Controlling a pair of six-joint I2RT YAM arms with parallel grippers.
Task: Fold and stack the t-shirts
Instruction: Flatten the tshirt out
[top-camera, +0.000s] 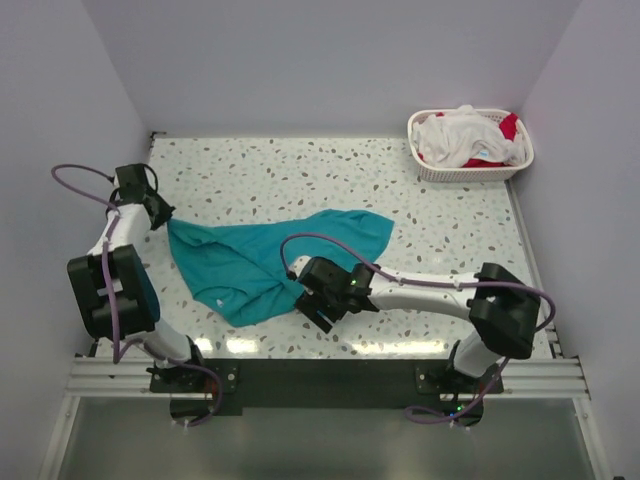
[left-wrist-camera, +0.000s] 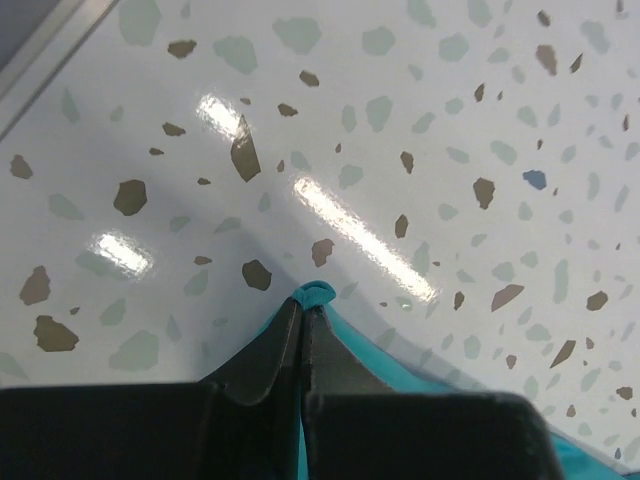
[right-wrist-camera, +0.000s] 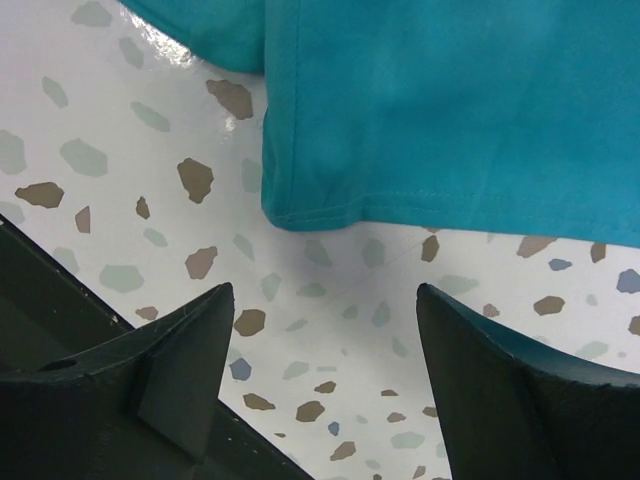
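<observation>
The teal t-shirt is spread left of centre on the speckled table, lots of bare room behind it, with the white and red tees heaped in the basket at the far right corner. A shirt corner is clamped tight in the left gripper, seen from its wrist cam and the top view; the right gripper is held wide open, empty, just short of the hemmed edge.

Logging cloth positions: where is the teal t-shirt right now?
Top view: the teal t-shirt lies rumpled left of table centre, one corner pinched in the left gripper, its near hem just ahead of the open right gripper.
</observation>
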